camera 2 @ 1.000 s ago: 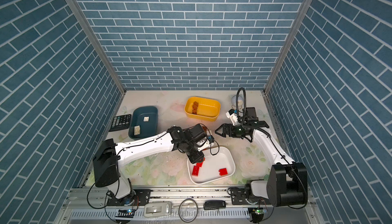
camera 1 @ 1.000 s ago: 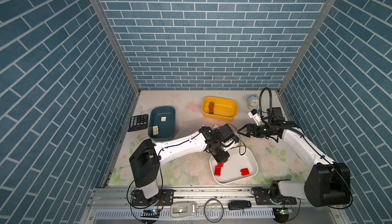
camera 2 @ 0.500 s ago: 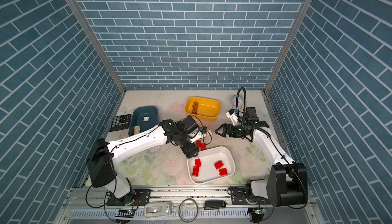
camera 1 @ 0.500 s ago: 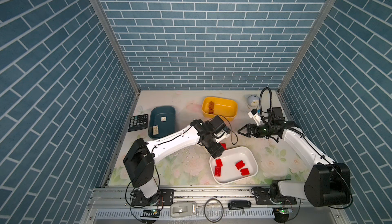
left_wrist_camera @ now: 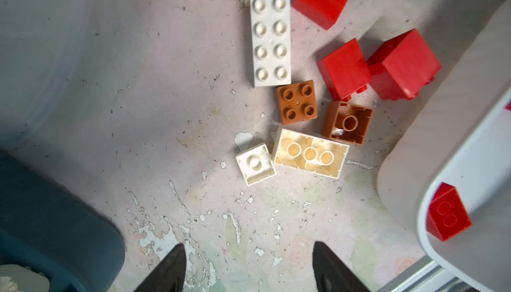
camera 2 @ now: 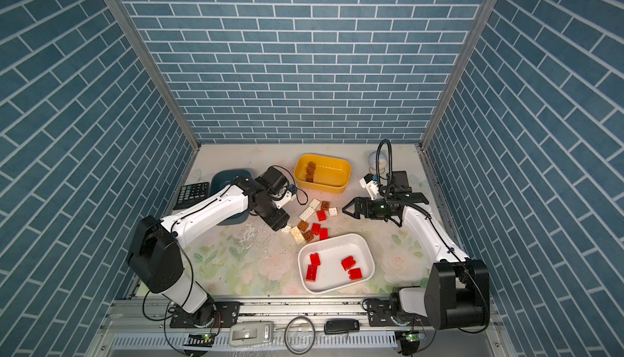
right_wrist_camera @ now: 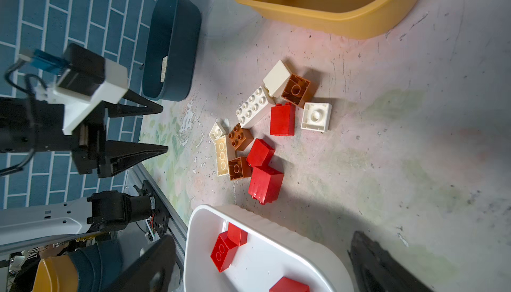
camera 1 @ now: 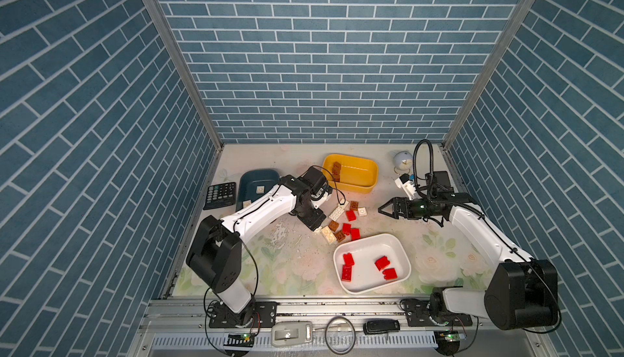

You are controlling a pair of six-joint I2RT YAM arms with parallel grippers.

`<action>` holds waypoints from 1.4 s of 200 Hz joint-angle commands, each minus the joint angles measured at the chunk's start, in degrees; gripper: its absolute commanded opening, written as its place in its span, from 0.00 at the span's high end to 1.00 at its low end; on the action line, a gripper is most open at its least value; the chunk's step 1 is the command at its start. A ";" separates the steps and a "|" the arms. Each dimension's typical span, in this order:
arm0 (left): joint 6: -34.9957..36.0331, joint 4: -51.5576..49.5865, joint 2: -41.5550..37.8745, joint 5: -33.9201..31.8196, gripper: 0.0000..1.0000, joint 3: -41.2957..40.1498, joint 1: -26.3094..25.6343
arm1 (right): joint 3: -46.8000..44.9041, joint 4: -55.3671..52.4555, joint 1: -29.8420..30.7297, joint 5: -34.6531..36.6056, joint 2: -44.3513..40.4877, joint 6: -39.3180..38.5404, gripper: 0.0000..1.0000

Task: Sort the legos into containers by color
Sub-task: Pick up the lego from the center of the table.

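Loose legos (camera 1: 346, 228) lie just beside the white tub (camera 1: 366, 249). The left gripper (left_wrist_camera: 249, 246) hangs at their edge, fingers apart, empty. The right gripper (right_wrist_camera: 261, 235) hovers near, fingers wide, empty.

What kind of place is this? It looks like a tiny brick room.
Probably a robotics test booth, not a real room: two arms bolted to a rail, brick-print panels as walls, and legos with tubs set out for sorting.
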 commanded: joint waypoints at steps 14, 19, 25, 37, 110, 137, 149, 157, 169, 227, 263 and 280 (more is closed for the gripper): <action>-1.09 2.83 2.34 -0.78 0.28 -3.75 0.85 | 0.78 -0.68 -0.26 -1.02 -0.17 -1.10 0.01; -1.39 3.43 2.62 -0.55 0.29 -4.06 0.77 | 0.71 -0.68 -0.19 -1.01 -0.12 -1.12 0.01; -1.83 4.12 2.93 -0.34 0.29 -4.46 0.68 | 0.65 -0.77 -0.24 -1.01 0.01 -1.20 0.01; -2.71 5.41 3.64 -0.05 0.29 -5.01 0.50 | 0.67 -0.81 -0.17 -1.01 0.23 -1.17 0.01; -9.32 10.75 9.03 -0.28 0.31 -5.99 -1.51 | 0.11 -0.61 -0.20 -0.93 0.32 -1.11 0.01; -10.38 11.58 10.78 -1.15 0.31 -5.92 -2.20 | 0.25 -0.53 -0.21 -0.88 0.46 -1.21 0.01; -10.71 11.64 11.25 -1.95 0.32 -5.73 -2.22 | 0.23 -0.51 -0.19 -1.01 0.67 -1.17 0.01; -10.95 11.50 11.36 -2.66 0.33 -5.43 -2.22 | 0.25 -0.42 -0.18 -1.01 0.69 -1.16 0.01; -11.27 11.45 11.46 -3.82 0.33 -5.12 -2.14 | 0.23 -0.42 -0.25 -1.01 0.67 -1.20 0.01; -13.92 11.99 13.56 -5.91 0.38 -3.13 -1.83 | 0.08 -0.42 -0.17 -1.02 0.49 -1.21 0.01; -15.61 13.15 14.74 -5.51 0.41 -2.87 -1.78 | 0.24 -0.39 -0.25 -1.28 0.80 -1.20 0.01; -16.08 13.03 15.73 -5.58 0.44 -2.56 -1.78 | 0.42 -0.42 -0.19 -1.37 1.02 -1.23 0.01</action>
